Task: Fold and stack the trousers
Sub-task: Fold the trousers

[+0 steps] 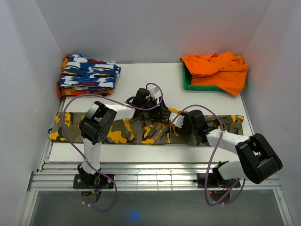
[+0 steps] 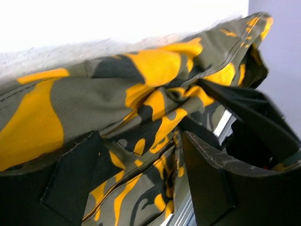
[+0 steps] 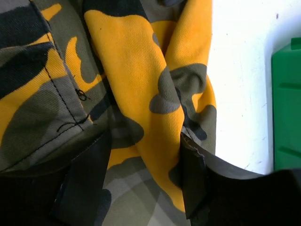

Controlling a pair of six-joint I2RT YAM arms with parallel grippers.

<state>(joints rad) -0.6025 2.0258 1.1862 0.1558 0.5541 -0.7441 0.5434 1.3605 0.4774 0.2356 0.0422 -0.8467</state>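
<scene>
The camouflage trousers lie stretched left to right across the near part of the table. Both grippers meet over their middle, at the far edge. My left gripper has its fingers open over a bunched fold of the trousers. My right gripper sits just to its right, its fingers open around a raised yellow-and-olive fold. The cloth is humped up between the two grippers. The trousers' ends lie flat on the table.
A folded blue-white-red garment lies on orange cloth at the back left. A green bin at the back right holds a plain orange cloth; its green wall shows in the right wrist view. Metal rails run along the near edge.
</scene>
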